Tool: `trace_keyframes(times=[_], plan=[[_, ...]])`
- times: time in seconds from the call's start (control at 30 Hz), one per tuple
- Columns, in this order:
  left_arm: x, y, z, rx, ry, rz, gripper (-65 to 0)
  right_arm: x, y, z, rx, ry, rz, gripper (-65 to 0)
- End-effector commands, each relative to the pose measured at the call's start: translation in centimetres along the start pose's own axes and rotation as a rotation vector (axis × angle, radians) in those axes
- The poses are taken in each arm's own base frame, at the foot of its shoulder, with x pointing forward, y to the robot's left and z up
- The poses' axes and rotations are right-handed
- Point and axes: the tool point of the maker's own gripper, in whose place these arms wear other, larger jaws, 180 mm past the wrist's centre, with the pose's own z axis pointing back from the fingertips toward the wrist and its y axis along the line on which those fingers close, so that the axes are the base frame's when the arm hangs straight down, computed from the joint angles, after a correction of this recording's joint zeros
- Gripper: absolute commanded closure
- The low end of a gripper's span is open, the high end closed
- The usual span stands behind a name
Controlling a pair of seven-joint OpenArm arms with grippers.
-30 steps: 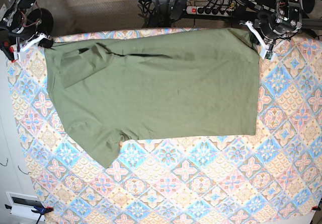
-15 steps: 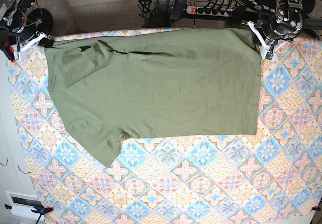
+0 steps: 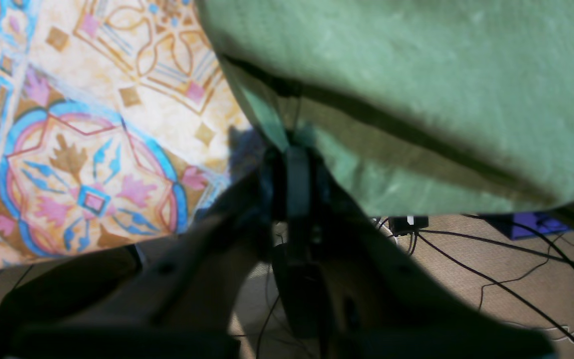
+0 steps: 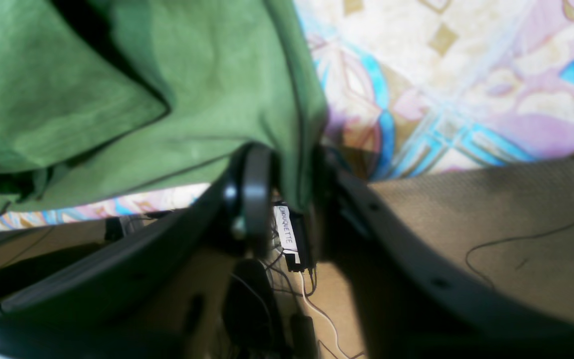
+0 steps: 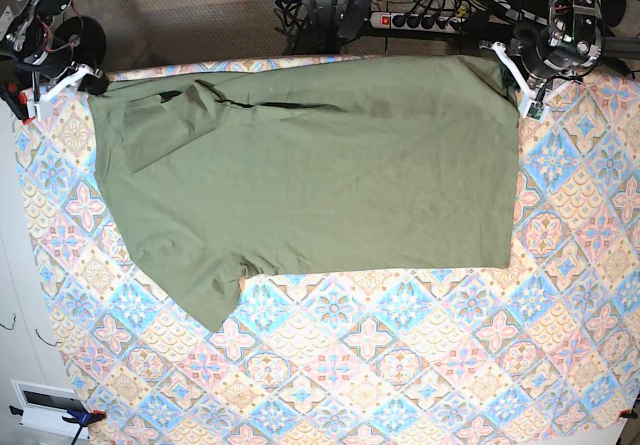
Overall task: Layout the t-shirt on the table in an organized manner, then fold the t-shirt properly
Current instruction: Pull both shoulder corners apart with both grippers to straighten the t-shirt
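The t-shirt (image 5: 310, 175) is spread wide across the far half of the tabletop (image 5: 420, 365), lying sideways, mostly flat. One sleeve (image 5: 190, 285) pokes toward the near side, and the other sleeve (image 5: 165, 125) is flopped over onto the body near the far edge, so I'd call the layout nearly done but not tidy yet, and no fold has been started. Over at the right end effector (image 4: 287, 184), the wrist view shows a corner of green cloth hanging between the two fingers, with a visible gap beside it; whether it's pinching or letting go, I cannot tell. The left end effector (image 3: 292, 164) sits at the opposite far corner, fingers drawn close with the shirt's hem right at the tips; again, gripping or released, I cannot tell. Reading matter is thin: a small white label on a black device on the floor, seen past the right fingers, carries dark lettering, something like "CHOUQUETTE," though it's blurred. Left to do: smooth that sleeve, then fold.
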Motion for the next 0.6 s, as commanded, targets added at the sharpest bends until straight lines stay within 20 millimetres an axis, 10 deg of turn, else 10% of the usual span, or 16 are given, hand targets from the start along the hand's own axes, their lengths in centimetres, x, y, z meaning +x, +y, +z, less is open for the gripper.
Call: trace_keyframes(times=[0.0,0.23,0.57], plan=[[0.7,0.3,0.6,0.011,-0.019,-0.024,-11.0,1.3,-0.4,0.9,-0.014,-0.031,0.030,-19.0],[0.8,0.1,0.7,0.008,-0.018,-0.028,-26.2,2.8,-1.5,2.7,-0.059,-0.095,0.022,-21.4],[0.8,0.0,0.7,0.006,-0.022,-0.021,-27.2,2.8,-1.6,2.8,-0.063,-0.100,0.019,-21.4]])
